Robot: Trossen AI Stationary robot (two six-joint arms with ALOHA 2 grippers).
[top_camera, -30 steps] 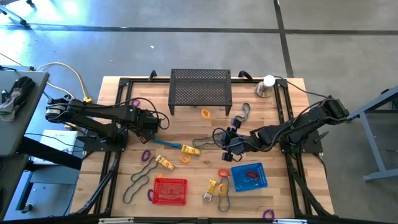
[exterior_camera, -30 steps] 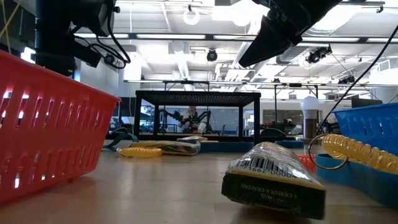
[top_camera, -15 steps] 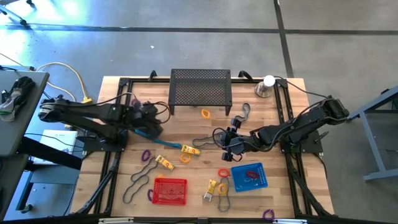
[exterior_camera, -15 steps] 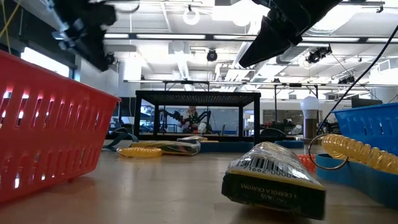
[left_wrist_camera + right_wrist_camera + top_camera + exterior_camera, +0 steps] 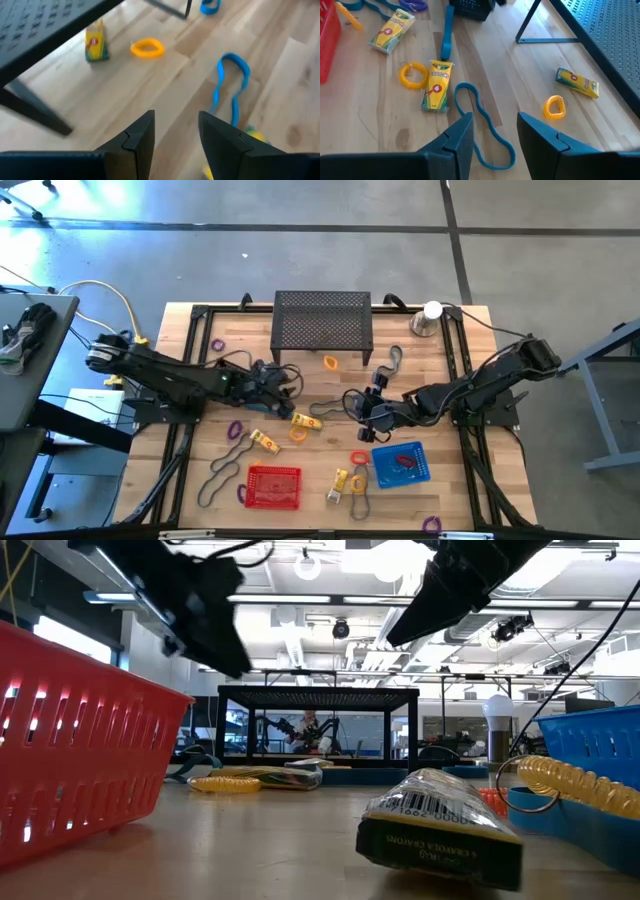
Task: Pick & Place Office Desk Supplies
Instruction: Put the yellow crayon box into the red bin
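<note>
Worktop (image 5: pixel 450 490) carries both arms low. Left gripper (image 5: pixel 175 130) hovers part-open and empty — a blue band loop (image 5: pixel 231 85) lies just ahead, its long axis running away from the fingers. Right gripper (image 5: pixel 492 132), likewise part-open, holds nothing — a teal band loop (image 5: pixel 480 130) stretches lengthwise between its fingers, beside a yellow crayon box (image 5: pixel 436 91).

A wooden table (image 5: pixel 470 490) is carrying a black mesh stand (image 5: pixel 322 320); a red basket (image 5: pixel 273 487) and blue basket (image 5: pixel 402 464) are sitting near its front; crayon packs (image 5: pixel 306 421), rings (image 5: pixel 330 362) and band loops (image 5: pixel 224 465) are lying scattered.
</note>
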